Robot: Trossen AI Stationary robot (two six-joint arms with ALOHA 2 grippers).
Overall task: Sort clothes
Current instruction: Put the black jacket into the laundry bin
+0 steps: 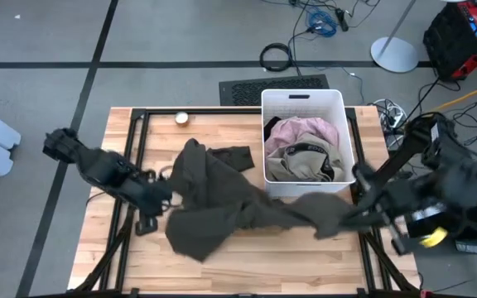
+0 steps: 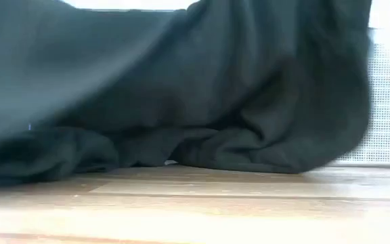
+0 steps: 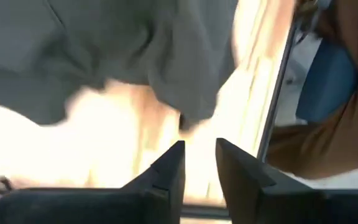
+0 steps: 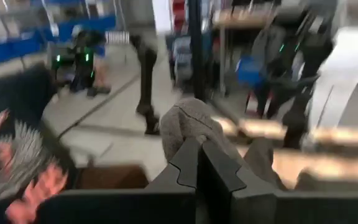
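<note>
A large dark olive garment (image 1: 230, 203) lies crumpled across the middle of the wooden table (image 1: 247, 265) and fills the low view (image 2: 181, 88). My right gripper (image 1: 350, 218) is shut on its right end, in front of the white bin (image 1: 305, 99). A pale pink garment (image 1: 301, 131) and a beige one with a lettered waistband (image 1: 301, 161) lie in the bin. My left gripper (image 1: 164, 194) is at the olive garment's left edge, open with a narrow gap (image 3: 201, 158) and nothing between its fingers. A bit of the black garment shows at the left inside the bin; the navy-teal one is not in view. My right gripper pinches a bunched fold of the olive garment's right end (image 4: 188, 127) between its two shut fingers. The fingers come from the table's right side, nearly level. The cloth bulges past the fingertips. The garment runs from the hold toward the table's left, its lower folds (image 2: 202, 159) on the table.
The bin stands at the table's far right. A small round pale object (image 1: 182, 117) lies near the far edge. Bare wood shows along the near edge. Cables and stands lie on the floor beyond the table.
</note>
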